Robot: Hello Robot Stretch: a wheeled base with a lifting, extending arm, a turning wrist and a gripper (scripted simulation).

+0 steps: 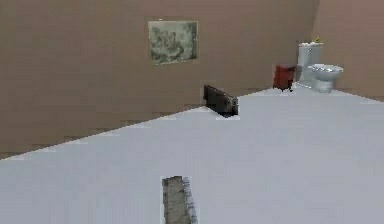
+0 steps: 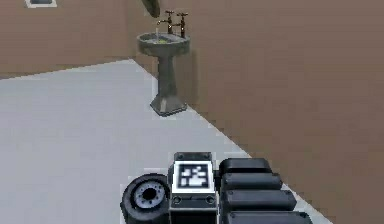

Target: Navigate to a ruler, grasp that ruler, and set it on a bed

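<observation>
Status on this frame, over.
Gripper low, load cannot be told. Long grey strip, maybe the ruler, on floor dead ahead. Bare floor around it; dark box by far wall.

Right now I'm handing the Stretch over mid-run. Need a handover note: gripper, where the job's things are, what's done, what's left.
Gripper: sits low at the arm side view's bottom edge. Its far end can't be made out, so I cannot tell whether it holds anything.
Job's things: a long flat grey strip, possibly the ruler, lies on the floor at the forward view's bottom middle.
Around: a toilet and a dark box are ahead; a pedestal sink is on the arm side.
Done: nothing confirmed; the strip is on the floor.
Left: confirm the strip is the ruler, grasp it, find a bed, set it there.
</observation>
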